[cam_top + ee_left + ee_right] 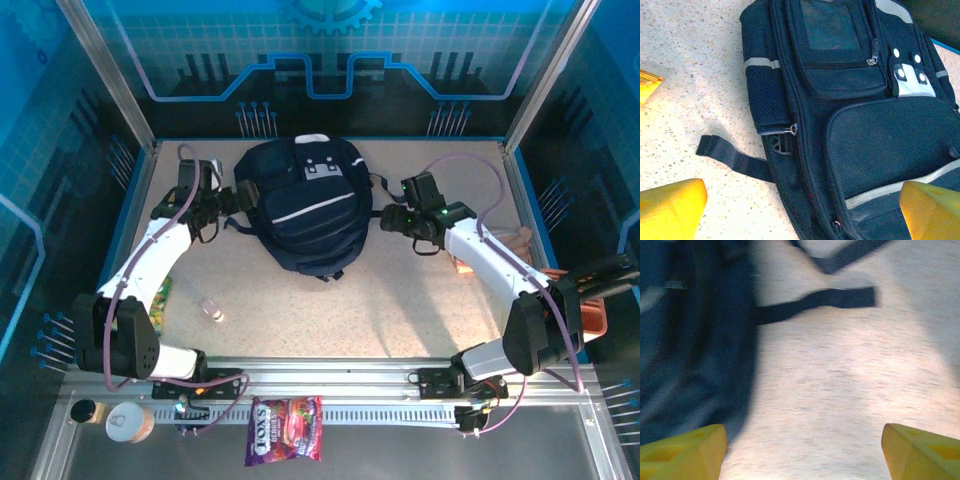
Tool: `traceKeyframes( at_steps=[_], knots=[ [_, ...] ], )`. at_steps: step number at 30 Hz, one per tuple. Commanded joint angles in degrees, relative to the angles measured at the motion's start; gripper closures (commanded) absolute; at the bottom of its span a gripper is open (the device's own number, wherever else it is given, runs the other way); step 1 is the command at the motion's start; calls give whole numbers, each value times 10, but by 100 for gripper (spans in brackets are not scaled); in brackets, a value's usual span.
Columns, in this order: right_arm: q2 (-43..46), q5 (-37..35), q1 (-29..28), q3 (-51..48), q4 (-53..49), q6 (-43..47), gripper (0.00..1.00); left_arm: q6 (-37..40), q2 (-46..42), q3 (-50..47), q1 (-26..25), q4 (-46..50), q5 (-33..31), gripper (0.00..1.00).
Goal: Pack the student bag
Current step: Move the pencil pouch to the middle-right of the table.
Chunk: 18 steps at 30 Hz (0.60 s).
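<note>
Student bag: the student bag (pixel 300 205) is laid flat, front face up, on the far middle of the table (pixel 400 300), grey-white patch toward the back wall
Bag closures: in the left wrist view the front pockets appear zipped, with a zip pull (pixel 873 52) lying at the end of its track; no opening into the bag is seen
Left gripper: the left gripper (pixel 225 205) is placed just beside the bag's left flank; its yellow fingers (pixel 675 205) are spread wide and nothing is gripped
Right gripper: the right gripper (pixel 392 217) is placed just beside the bag's right flank; its fingers (pixel 685 450) are likewise spread over bare table, and nothing is held
Straps: one loose strap (pixel 732 157) is trailed on the table at the left side, another (pixel 820 302) at the right
Loose items: a small clear bottle (pixel 212 310) and a green packet (pixel 161 293) are seen near the left arm, well apart from the bag; a sweets packet (pixel 285 430) is lying on the front rail
Step in hand: judged early, with the bag squared between both arms and nothing yet packed
Next move: the items at the table's right side are to be approached by the right gripper while the left is kept by the bag
</note>
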<state>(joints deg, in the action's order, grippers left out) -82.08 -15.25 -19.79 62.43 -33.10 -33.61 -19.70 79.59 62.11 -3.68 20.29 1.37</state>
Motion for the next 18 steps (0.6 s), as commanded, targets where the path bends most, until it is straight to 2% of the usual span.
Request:
traceKeyframes(
  at_steps=[1, 7, 10, 15, 18],
  knots=[
    [-10, -76, 67, -14, -36, 20, 17, 21, -18, -9, 6, -24, 40, 1],
    [-79, -4, 179, 5, 8, 36, 16, 25, -10, -3, 6, -23, 65, 1],
    [-131, 34, 215, 33, 9, 39, 16, 29, -8, -2, 6, -17, 64, 1],
    [-183, 35, 238, 56, 9, 43, 17, 30, -4, 2, 5, -16, 72, 1],
    [-202, 65, 239, 57, 11, 48, 17, 28, 0, 4, 6, -17, 85, 1]
  ],
)
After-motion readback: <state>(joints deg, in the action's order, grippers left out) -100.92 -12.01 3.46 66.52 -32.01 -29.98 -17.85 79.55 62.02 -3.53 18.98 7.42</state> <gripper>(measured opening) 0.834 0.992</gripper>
